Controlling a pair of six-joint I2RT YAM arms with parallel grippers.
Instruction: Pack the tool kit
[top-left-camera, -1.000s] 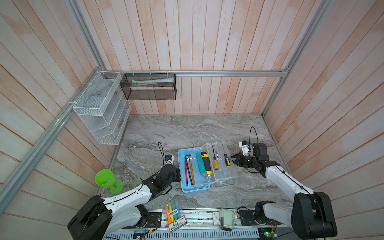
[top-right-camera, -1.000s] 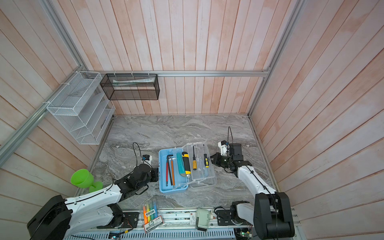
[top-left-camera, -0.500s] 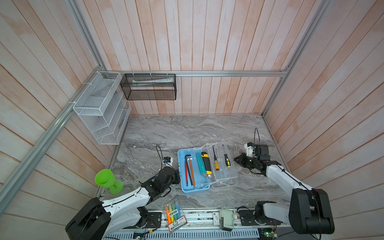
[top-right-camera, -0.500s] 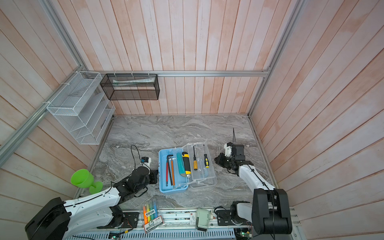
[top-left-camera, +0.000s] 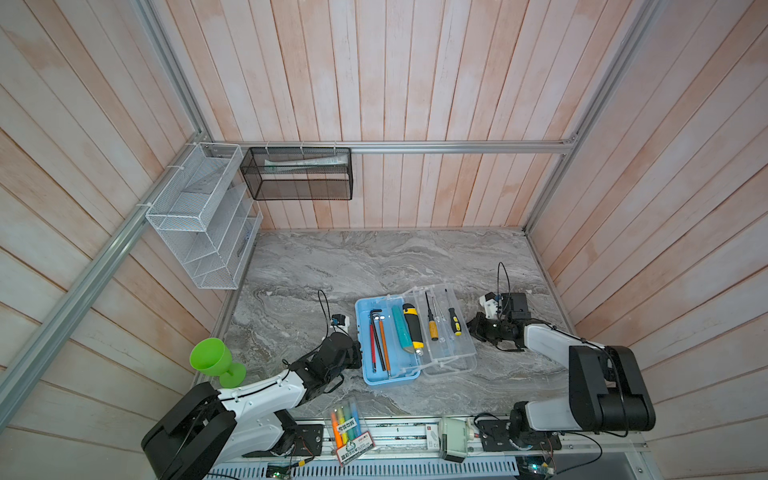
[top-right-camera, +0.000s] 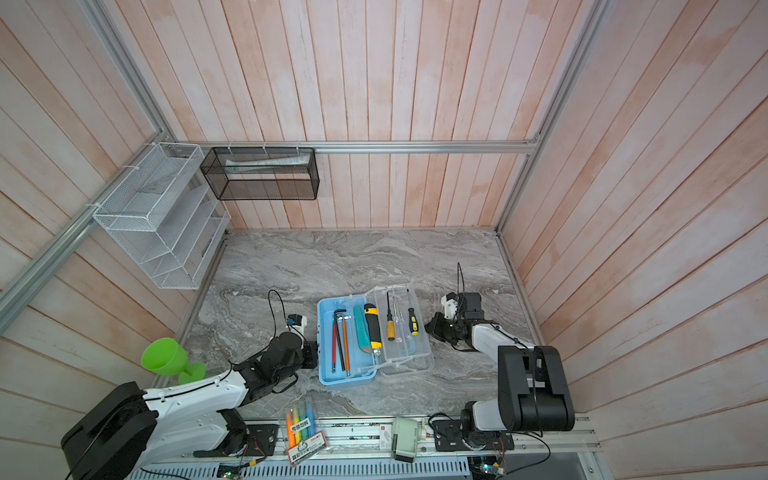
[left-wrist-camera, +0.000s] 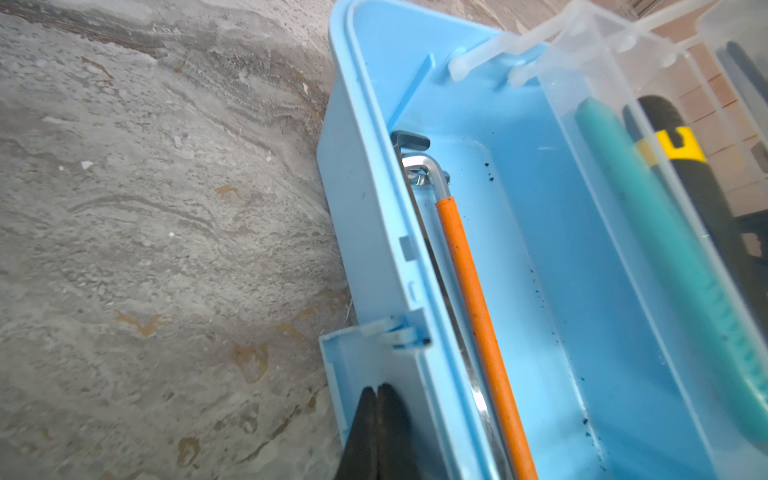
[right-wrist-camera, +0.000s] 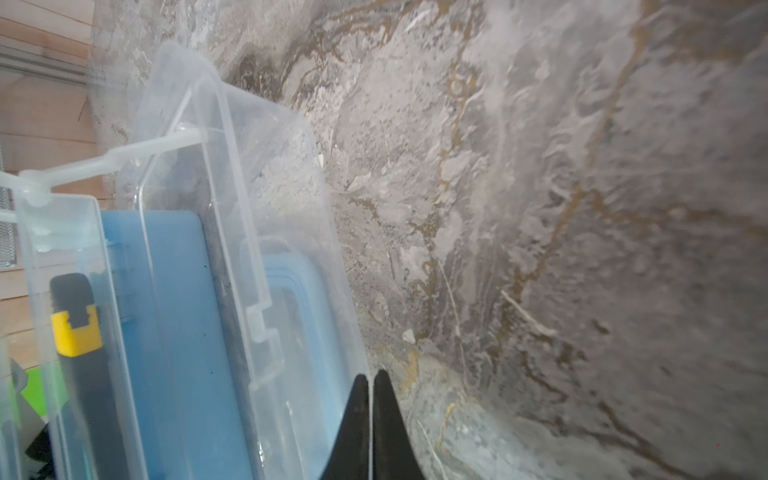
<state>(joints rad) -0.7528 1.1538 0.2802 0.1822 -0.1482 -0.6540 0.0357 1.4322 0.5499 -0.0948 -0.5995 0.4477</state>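
Resting pressed together, empty: left gripper at the latch flap of the light-blue tool case, right gripper beside its opened clear lid. Case lies on the grey marble tabletop, between the grippers — hex keys inside, screwdrivers in the clear tray.

1. Pale pink and white plank walls close the space at 9, 12 and 3 o'clock.
2. The work surface is grey marble-patterned stone; the wrist views show brownish veins in it.
3. An aluminium rail runs level across the 12 o'clock wall.
4. A white wire rack with tiered shelves hangs at 10 o'clock.
5. A black mesh basket hangs from the rail at 11 o'clock, just beside the rack, holding a pale item, perhaps a tube.
6. Soft, even light falls on boards and stone.
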